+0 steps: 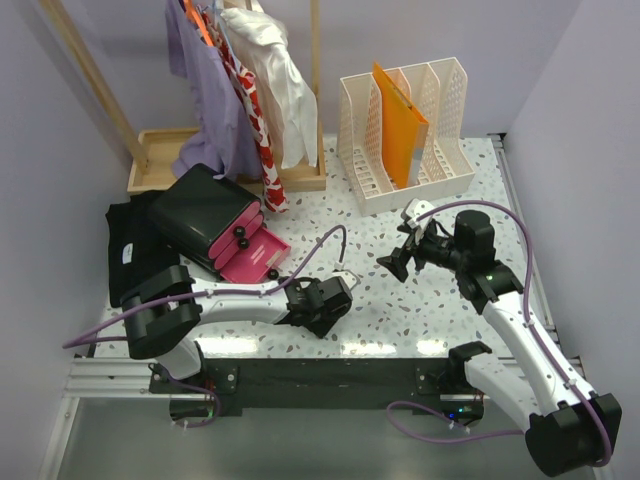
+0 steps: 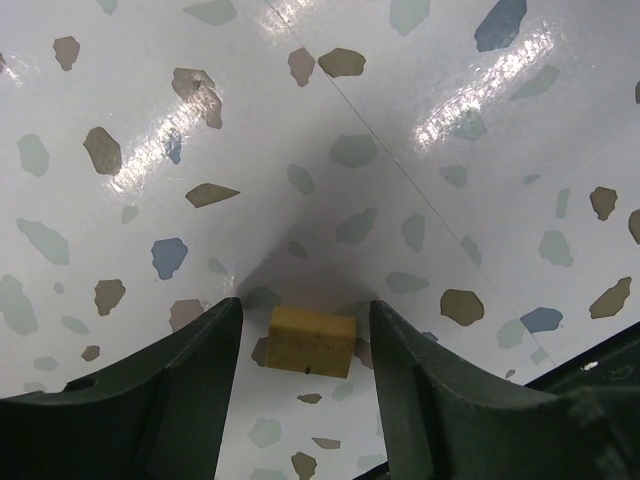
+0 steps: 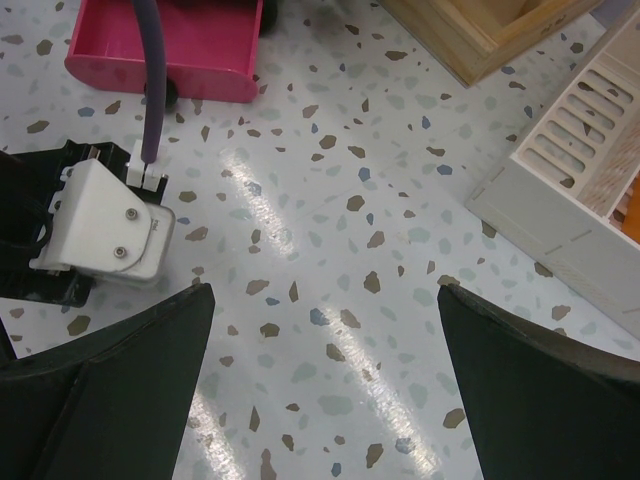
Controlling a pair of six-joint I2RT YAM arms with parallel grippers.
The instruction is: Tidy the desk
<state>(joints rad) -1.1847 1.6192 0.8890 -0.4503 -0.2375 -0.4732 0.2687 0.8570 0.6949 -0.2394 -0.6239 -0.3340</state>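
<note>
Left wrist view: the left gripper [image 2: 305,306] is released, its two dark fingers [image 2: 190,395] standing apart on either side of one small yellow block [image 2: 312,341]. The block lies flat on the desk [image 2: 420,160], with a sliver of speckled surface showing on each side, so neither finger touches it.

In the right wrist view the right gripper [image 3: 325,295] is spread wide and holds nothing. Only bare desk lies under it, with the left arm's white camera housing [image 3: 105,225] off to its left.

From the top external view, the desk fills the middle, and both grippers hang over its near central part, a little apart.

There are two arms, one block and one cream file rack [image 1: 405,130] at the far right. The rack seems to have four slots, though the dividers overlap from this angle. One slot holds a single orange folder [image 1: 400,125], upright and leaning slightly.

One black case [image 1: 205,210] sits left of centre with pink drawers. The lowest pink drawer [image 1: 255,260] is pulled out, and I cannot see into it well enough to tell its contents. I can count three black knobs [image 1: 241,233].

One light wooden tray [image 1: 160,160] at the far left carries wooden uprights, and several hanging garments [image 1: 250,90] drape down over it. One black fabric item [image 1: 128,250] lies at the desk's left edge.
</note>
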